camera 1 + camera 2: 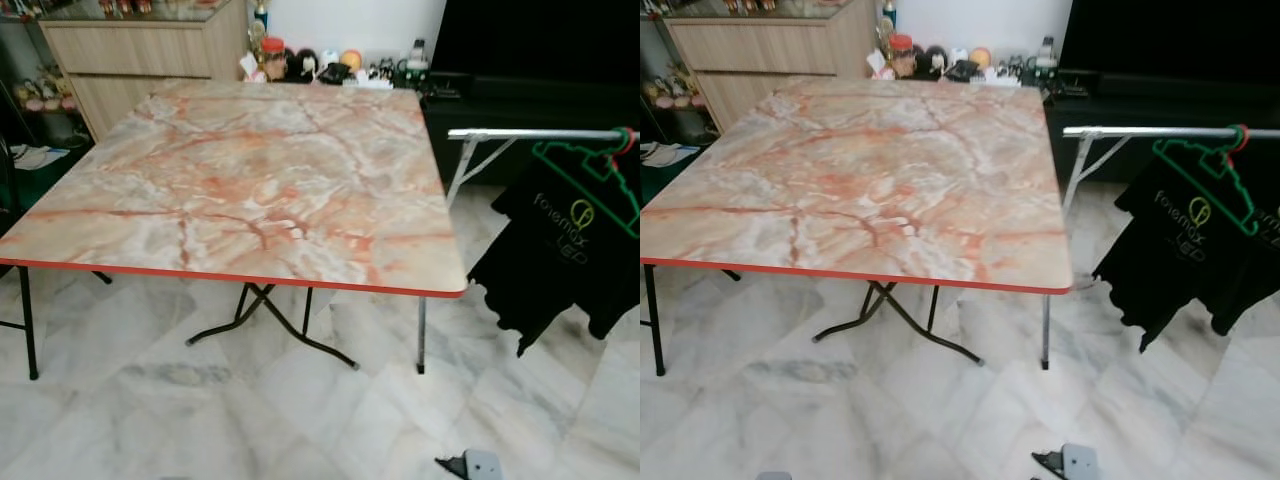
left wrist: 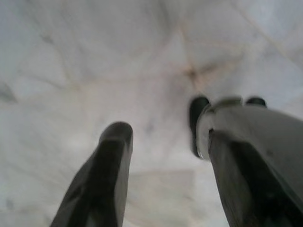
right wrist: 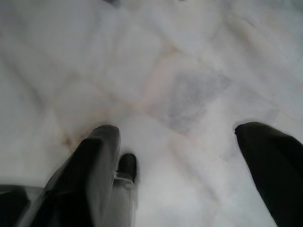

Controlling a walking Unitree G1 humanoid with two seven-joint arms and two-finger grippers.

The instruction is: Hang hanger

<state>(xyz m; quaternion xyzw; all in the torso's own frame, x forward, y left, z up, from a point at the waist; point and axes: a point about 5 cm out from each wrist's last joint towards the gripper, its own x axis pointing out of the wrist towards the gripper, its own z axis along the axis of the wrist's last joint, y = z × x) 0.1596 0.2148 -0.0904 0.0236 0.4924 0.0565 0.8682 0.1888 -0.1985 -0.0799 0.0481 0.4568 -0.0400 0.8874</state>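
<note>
**Tech 1:** Checking status before the next step. Green hanger (image 1: 1203,180) w/ red hook sits on the silver rail (image 1: 1160,132) at the robot's right, carrying a black T-shirt (image 1: 1185,255). Marble-pattern folding table (image 1: 240,180) is directly ahead, top bare. Is either arm loaded?

**Tech 2:** Neg. Left gripper (image 2: 163,161) hangs low, pointing at the marble floor (image 3: 189,71), fingers spread, nothing between them. Right gripper (image 3: 177,161) same: spread, empty, aimed at floor. By my read the hang is done, or no further hanger is within reach.

**Tech 1:** Risks from here?

**Tech 2:** Two, both judgement.
1. Shirt hem hangs near the table's right front corner. A turn or step toward the rail could snag cloth w/ an arm and drag the hook off.
2. Rail is a thin tube on slanted legs; a bump may rock it and slide the hanger along.

**Tech 1:** Mitigation?

**Tech 2:** Keep arms tucked, back off straight.
</note>
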